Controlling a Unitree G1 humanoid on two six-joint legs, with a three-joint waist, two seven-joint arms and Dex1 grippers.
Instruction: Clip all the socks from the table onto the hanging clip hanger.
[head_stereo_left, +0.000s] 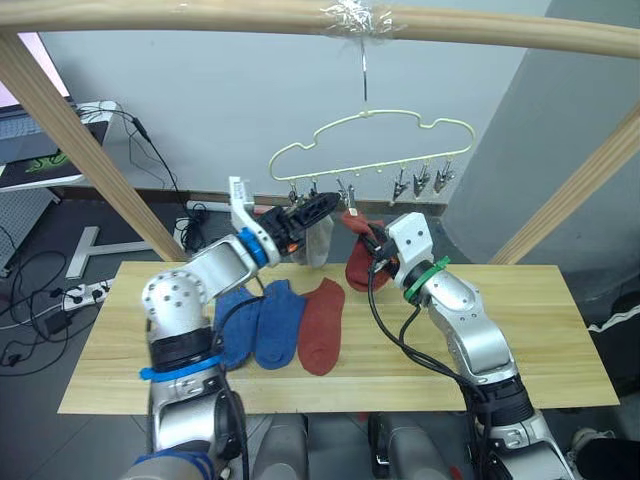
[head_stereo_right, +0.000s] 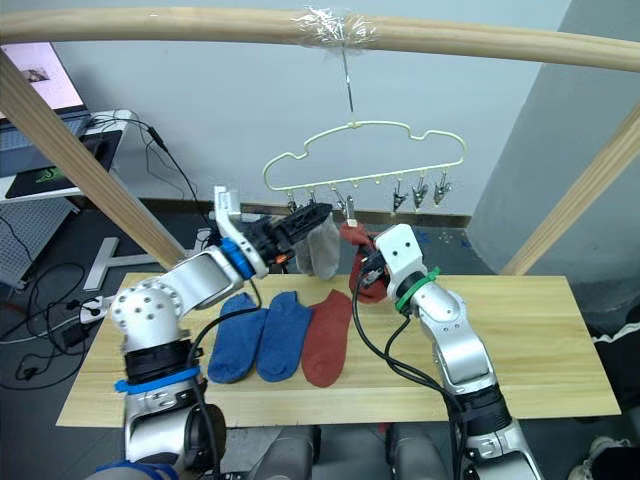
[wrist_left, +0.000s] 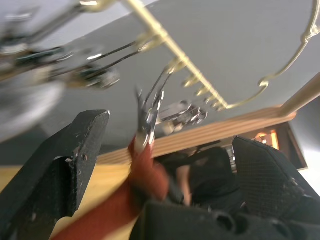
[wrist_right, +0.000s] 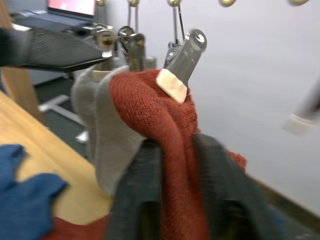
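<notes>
our right gripper (wrist_right: 170, 210) pinched the rust sock (wrist_right: 155, 110) up into a clip (wrist_right: 182, 60); the left gripper (wrist_left: 150, 165) stood spread beside it. we judged seating the cuff deep mattered before release.

Light wood desk (head_stereo_left: 520, 330), long plank top, visible grain. Three socks flat on it, side by side, touching: two blue socks (head_stereo_left: 262, 322), then red sock (head_stereo_left: 322, 325) just right of blue pair. Right of red sock, bare wood.

Lab: laptop (head_stereo_right: 45, 75), power strip (head_stereo_left: 85, 293), cables.
</notes>
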